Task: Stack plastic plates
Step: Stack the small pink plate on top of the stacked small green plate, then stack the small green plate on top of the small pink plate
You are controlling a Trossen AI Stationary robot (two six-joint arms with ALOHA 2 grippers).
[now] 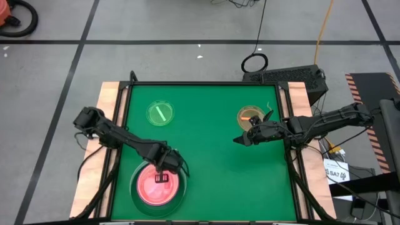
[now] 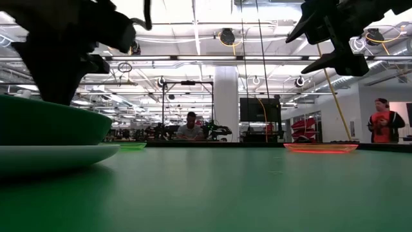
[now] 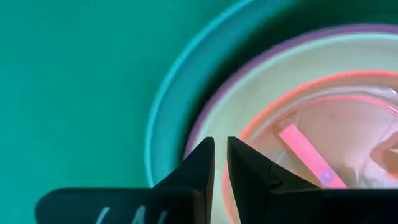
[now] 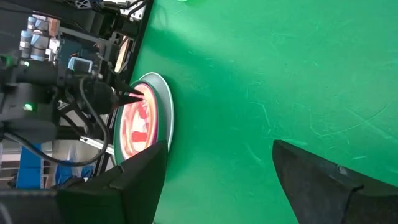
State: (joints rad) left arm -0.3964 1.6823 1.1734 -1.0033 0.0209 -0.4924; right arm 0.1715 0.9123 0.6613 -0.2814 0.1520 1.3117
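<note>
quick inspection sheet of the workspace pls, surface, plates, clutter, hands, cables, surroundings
surface: green mat on a wood-edged table, no spills seen.
job's things: stack of plates at the near left, pink on top; small green plate far left; small orange plate far right, both lying apart from the stack.
clutter: nothing seen on the mat.
hands: left hand over the stack's rim, fingers nearly together; right hand open, above the mat near the orange plate.
cables: yellow cable and a black coil on the floor behind the table.
surroundings: two people far behind the table.
</note>
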